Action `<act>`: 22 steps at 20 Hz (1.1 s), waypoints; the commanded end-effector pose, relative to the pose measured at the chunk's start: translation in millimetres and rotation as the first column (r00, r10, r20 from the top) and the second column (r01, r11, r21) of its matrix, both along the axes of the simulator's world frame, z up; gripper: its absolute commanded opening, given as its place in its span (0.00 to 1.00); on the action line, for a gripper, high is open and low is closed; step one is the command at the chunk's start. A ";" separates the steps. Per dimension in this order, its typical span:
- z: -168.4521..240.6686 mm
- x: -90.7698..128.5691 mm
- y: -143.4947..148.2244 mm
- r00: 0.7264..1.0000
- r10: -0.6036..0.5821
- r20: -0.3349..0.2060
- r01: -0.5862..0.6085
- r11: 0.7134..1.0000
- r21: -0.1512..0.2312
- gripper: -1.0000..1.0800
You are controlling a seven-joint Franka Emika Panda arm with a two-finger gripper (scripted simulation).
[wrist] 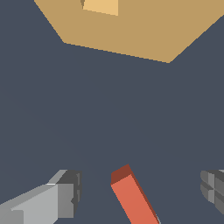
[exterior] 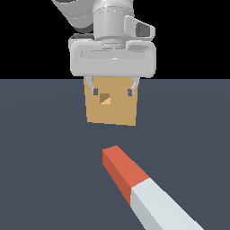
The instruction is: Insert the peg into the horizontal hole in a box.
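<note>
Pincer (exterior: 112, 91) is wide open and holds nothing, hanging in front of the box (exterior: 111, 110). Peg (exterior: 143, 191) lies flat on the worktop (exterior: 40, 157), orange end toward the hole (exterior: 105, 99).

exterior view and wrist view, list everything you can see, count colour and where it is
box: one, tan, standing on the floor behind the gripper in the exterior view
hole: one, small square dark-tan opening in the box's facing side
peg: one, orange-red half pointing toward the box, pale grey-white half nearer the camera, lying flat on the floor, apart from the box
floor: one, dark slate blue, under everything
gripper: one, grey-white body with dark fingertips, raised above the floor in front of the box, open, holding nothing; in the wrist view the peg's orange-red end shows between its fingers
</note>
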State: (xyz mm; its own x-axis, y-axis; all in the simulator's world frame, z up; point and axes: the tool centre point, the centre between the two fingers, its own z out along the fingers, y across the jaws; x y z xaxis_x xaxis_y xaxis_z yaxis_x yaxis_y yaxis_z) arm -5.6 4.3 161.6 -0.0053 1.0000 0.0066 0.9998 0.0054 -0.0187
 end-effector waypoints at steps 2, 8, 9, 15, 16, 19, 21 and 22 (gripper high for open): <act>-0.1 0.0 -0.4 1.000 0.000 0.000 0.000 1.000 0.000 0.96; -3.5 0.3 -8.5 1.000 0.019 0.001 -0.019 1.000 0.000 0.96; -4.6 0.4 -11.0 1.000 0.025 0.001 -0.025 1.000 0.000 0.96; -14.2 2.2 -33.9 0.997 0.078 0.003 -0.078 0.997 -0.001 0.96; -16.3 2.8 -38.9 0.996 0.090 0.003 -0.090 0.996 -0.001 0.96; -23.6 5.4 -56.1 0.992 0.129 0.005 -0.129 0.992 -0.001 0.96; -29.3 7.8 -69.3 0.987 0.160 0.006 -0.160 0.987 -0.001 0.96; -32.2 9.3 -76.1 0.984 0.175 0.007 -0.175 0.984 -0.001 0.96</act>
